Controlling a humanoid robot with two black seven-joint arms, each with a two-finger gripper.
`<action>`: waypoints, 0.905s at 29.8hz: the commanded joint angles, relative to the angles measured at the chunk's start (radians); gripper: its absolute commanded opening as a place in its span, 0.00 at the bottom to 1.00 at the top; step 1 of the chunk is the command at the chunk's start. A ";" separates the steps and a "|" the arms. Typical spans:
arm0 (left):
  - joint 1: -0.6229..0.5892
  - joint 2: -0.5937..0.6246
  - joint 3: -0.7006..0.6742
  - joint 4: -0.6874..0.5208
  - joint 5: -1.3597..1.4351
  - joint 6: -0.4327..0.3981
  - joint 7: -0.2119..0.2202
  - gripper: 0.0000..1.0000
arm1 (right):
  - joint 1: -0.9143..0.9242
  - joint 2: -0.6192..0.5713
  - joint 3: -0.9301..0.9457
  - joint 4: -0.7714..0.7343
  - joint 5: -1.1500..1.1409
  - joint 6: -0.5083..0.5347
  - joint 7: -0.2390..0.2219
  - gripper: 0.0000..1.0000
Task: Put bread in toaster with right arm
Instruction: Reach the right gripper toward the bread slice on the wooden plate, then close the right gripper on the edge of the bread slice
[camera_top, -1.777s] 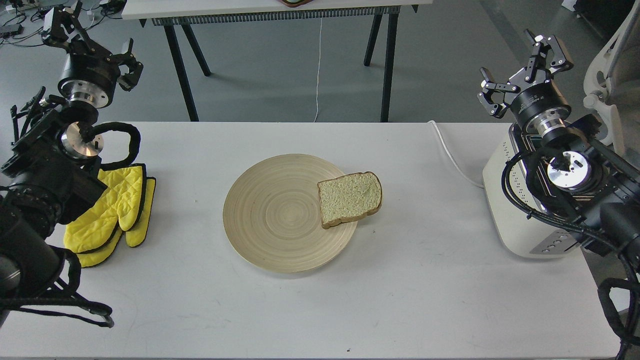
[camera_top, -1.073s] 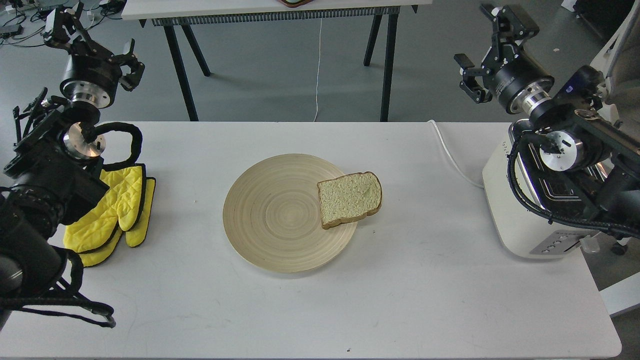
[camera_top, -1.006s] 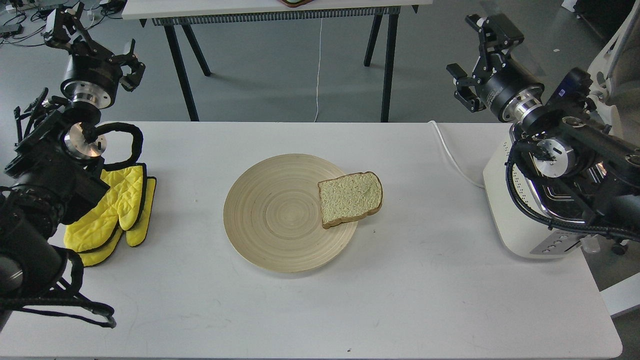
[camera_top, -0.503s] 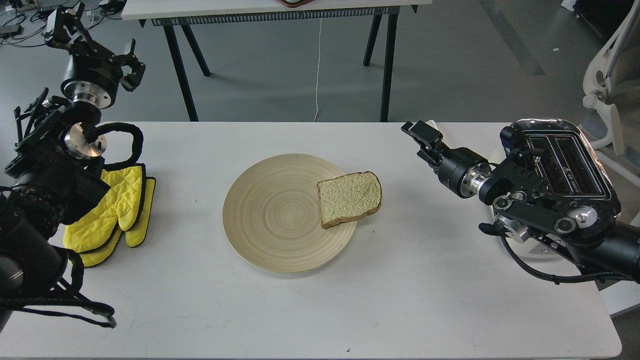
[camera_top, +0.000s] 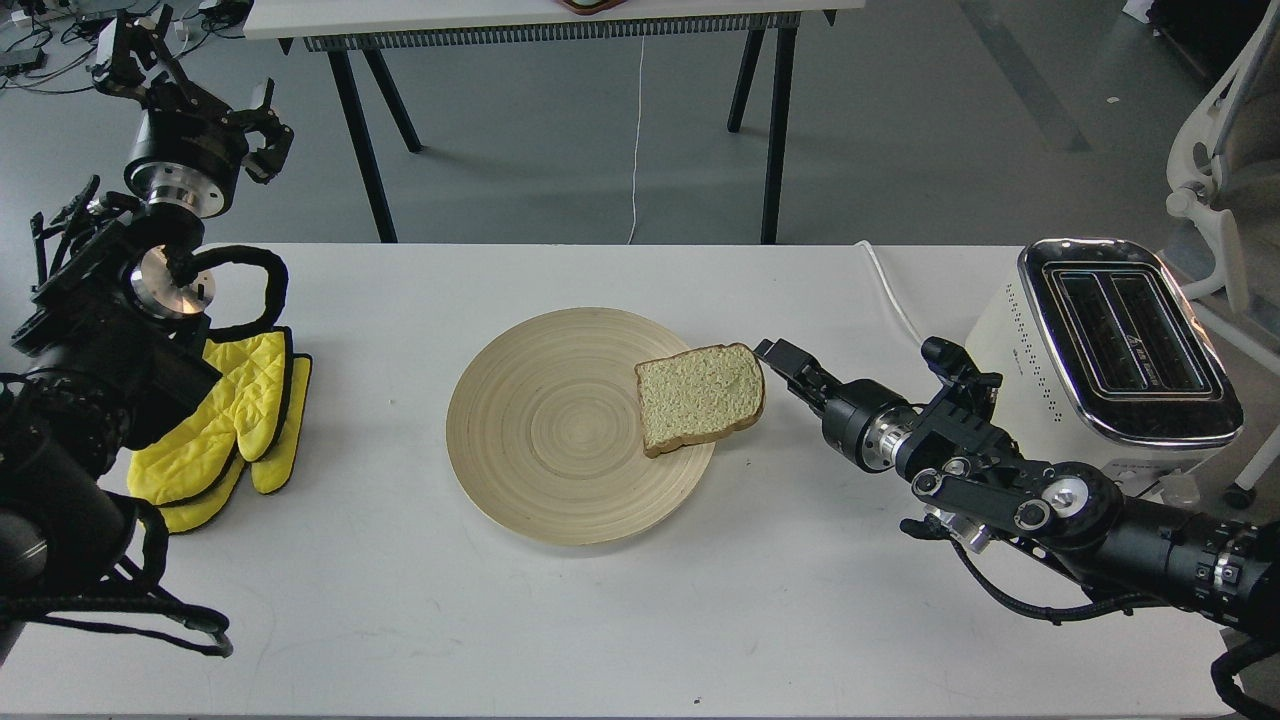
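Observation:
The bread (camera_top: 700, 397) lies flat on the right edge of a round wooden plate (camera_top: 540, 430), its right side overhanging the rim. The cream-white toaster (camera_top: 1100, 350) stands at the table's right end, chrome top up, both slots showing empty. My right arm reaches low across the table from the right. My right gripper (camera_top: 778, 358) points at the bread's right edge, just beside it; its fingers cannot be told apart. My left gripper (camera_top: 190, 85) is raised at the far left with its claws spread, holding nothing.
Yellow oven mitts (camera_top: 230, 420) lie at the table's left below my left arm. The toaster's white cord (camera_top: 900, 300) runs off the table's back edge. Another table's legs (camera_top: 770, 130) stand behind. A white chair (camera_top: 1220, 200) is at the far right.

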 joint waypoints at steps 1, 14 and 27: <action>0.000 0.000 0.000 0.000 0.000 0.000 0.001 1.00 | -0.002 0.016 -0.003 -0.009 0.000 0.000 -0.001 0.62; 0.000 0.000 -0.004 0.000 0.000 0.000 0.001 1.00 | -0.007 0.064 -0.007 -0.052 -0.002 0.003 0.009 0.45; 0.000 -0.001 -0.007 0.000 -0.001 0.000 0.001 1.00 | -0.011 0.119 -0.011 -0.096 -0.003 0.008 0.009 0.25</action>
